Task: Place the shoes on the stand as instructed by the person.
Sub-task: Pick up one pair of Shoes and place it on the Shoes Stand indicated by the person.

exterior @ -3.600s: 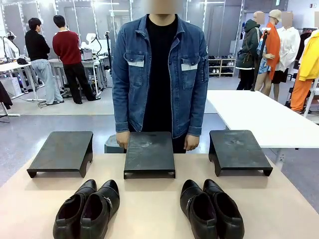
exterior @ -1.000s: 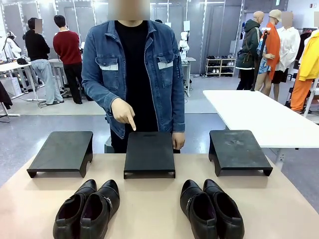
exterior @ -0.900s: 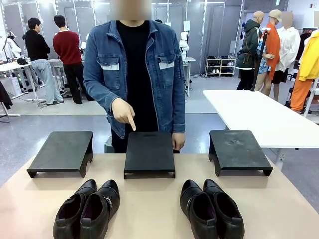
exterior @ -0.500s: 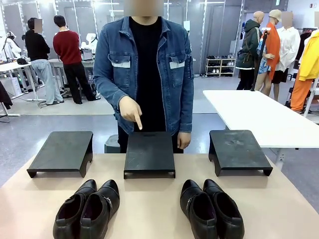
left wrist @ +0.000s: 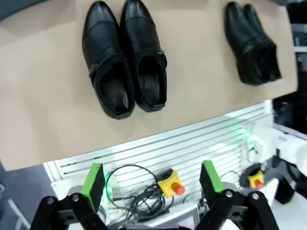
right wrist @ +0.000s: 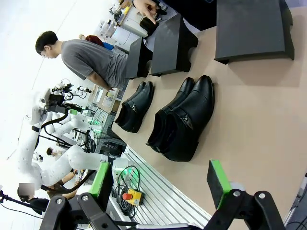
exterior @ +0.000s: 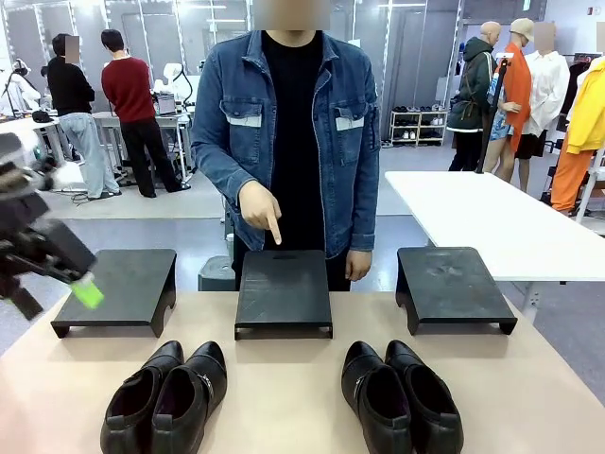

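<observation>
The left end effector (exterior: 55, 297) has swung in by the left stand (exterior: 118, 286), wide open and empty, as is the right end effector (right wrist: 159, 181). Both pairs of shoes (exterior: 165, 397) rest on the beige worktop (exterior: 284, 378). The person's hand (exterior: 260, 206) points at the middle stand (exterior: 284, 288). A grey floor (exterior: 142, 232) and a white table (exterior: 492, 222) lie beyond.

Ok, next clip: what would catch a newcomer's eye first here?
The person in a denim jacket across the table, one hand pointing down at the middle stand of three. Nearer the robot sit two pairs of glossy black shoes, a left pair and a right pair, with the left gripper blurred at the left edge, jaws open.
</observation>
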You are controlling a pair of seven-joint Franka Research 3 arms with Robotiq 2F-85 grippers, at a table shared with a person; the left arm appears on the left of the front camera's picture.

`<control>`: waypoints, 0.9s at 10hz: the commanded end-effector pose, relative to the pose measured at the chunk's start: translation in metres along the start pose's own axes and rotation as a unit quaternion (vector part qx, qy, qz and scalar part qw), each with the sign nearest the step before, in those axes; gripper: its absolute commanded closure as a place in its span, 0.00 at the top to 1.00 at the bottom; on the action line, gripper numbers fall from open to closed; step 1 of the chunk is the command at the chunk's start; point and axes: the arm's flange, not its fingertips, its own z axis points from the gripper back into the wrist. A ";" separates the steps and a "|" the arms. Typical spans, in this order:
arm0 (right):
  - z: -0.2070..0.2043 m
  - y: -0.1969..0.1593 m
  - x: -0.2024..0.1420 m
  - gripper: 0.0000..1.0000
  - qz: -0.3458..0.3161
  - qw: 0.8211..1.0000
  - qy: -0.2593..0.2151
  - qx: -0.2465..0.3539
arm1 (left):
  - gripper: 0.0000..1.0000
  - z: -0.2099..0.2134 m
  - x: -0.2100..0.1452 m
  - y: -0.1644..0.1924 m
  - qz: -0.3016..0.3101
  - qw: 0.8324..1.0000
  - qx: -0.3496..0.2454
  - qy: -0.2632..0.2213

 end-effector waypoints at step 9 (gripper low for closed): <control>0.001 0.000 0.000 1.00 0.002 1.000 -0.005 0.004 | 1.00 -0.160 -0.003 -0.001 0.112 0.990 0.066 -0.055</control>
